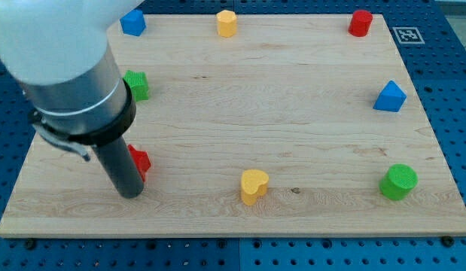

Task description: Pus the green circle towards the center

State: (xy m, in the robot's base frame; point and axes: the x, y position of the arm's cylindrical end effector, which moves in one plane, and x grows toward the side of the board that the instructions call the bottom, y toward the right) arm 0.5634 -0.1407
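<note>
Green ribbed circle (399, 181), pale wooden board (293, 113).

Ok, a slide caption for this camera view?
My tip sits beside the red block, far from the green circle at lower right.

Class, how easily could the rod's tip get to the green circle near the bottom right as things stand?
Probably yes. My tip sits at the view's lower left beside a red block, far from the green circle. Only the yellow heart lies near the straight path, and the tip could pass just above or below it.
</note>
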